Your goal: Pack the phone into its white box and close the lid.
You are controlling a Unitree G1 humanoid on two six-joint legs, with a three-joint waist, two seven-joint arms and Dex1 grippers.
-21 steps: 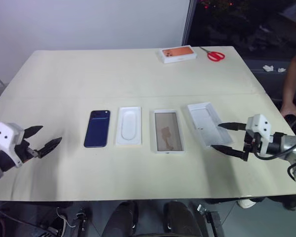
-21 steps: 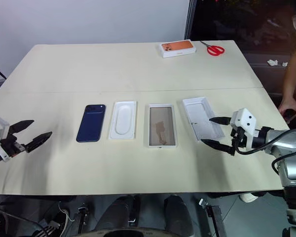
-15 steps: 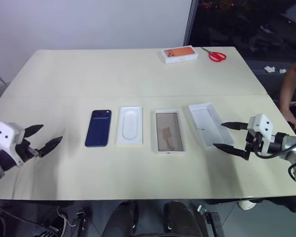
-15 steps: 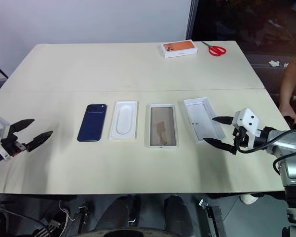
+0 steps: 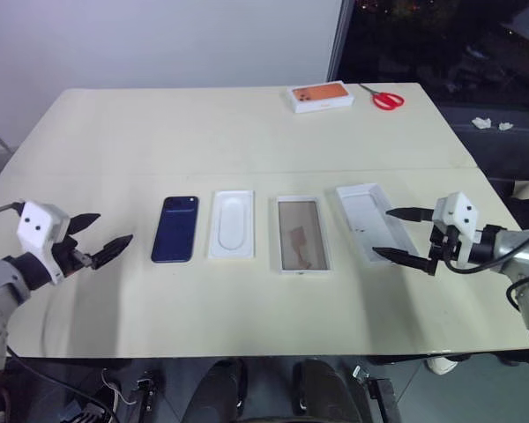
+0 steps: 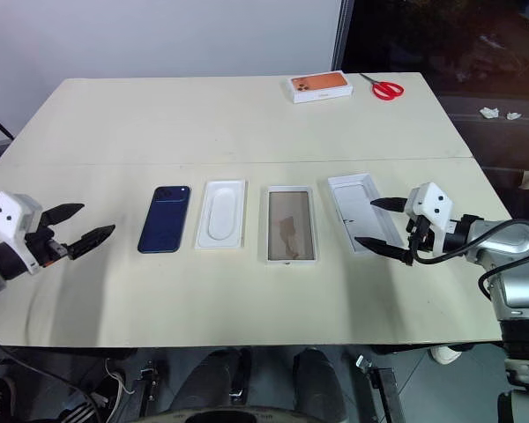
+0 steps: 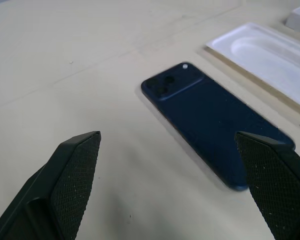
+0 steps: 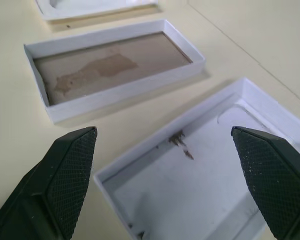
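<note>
Phone (image 5: 175, 229): flat on table (image 5: 247, 132), camera end away from robot, long axis front-to-back, leftmost of a row with insert (image 5: 232, 225), white box (image 5: 301, 233), lid (image 5: 372, 221); nearer left gripper (image 5: 100, 240), jaws wide, empty; right gripper (image 5: 404, 234) wide over lid.

Left claw (image 5: 100, 249) and right claw (image 5: 404, 235): black fingers spread wide, empty, pointing inward, each held low at its own side.

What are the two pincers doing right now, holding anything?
Left pincer: open, holding nothing, beside the phone.
Right pincer: open, holding nothing, by the lid.
</note>
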